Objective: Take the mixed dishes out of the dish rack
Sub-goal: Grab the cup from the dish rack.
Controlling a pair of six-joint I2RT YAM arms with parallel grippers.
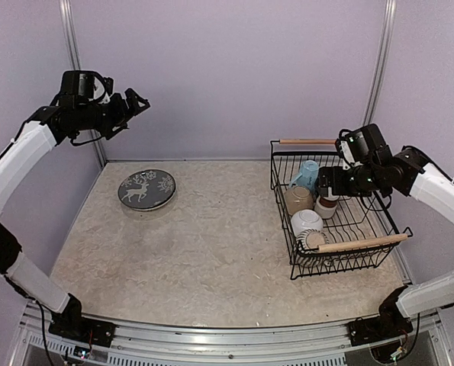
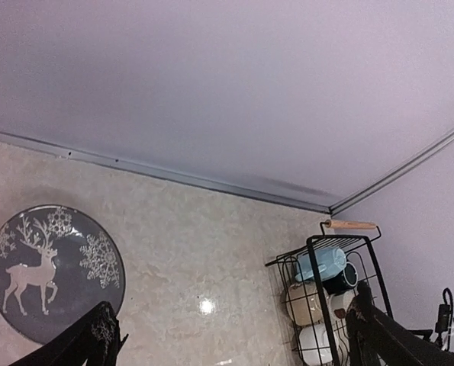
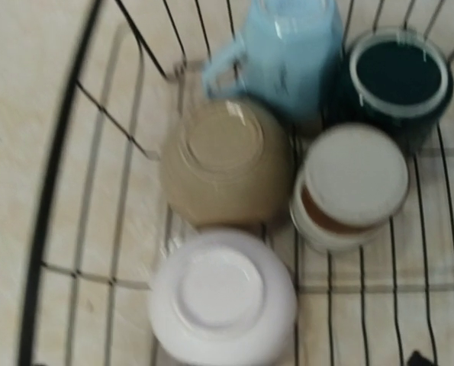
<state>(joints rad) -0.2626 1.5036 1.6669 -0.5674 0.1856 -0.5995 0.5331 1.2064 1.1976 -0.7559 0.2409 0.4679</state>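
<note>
Right wrist view, blurred, looked down into the rectangular black wire dish rack [image 1: 362, 244]. A light blue ceramic mug [image 3: 288, 46], dark green mug [image 3: 398, 76], brown-and-white cup [image 3: 352, 187], upturned tan bowl [image 3: 227, 164] and upturned white bowl [image 3: 223, 293] sat packed there, touching. Likely risk: fingers pushed into those tight gaps could knock a neighbour or snag a wire. Right end effector [image 1: 323, 183] hovered over the cups with no contact visible; it was fully open. Left end effector [image 1: 137, 101] hung high, fingers spread wide, empty. A dark round deer-pattern plate [image 1: 146, 189] lay on the marbled worktop [image 1: 211, 244], well apart from the rack.
</note>
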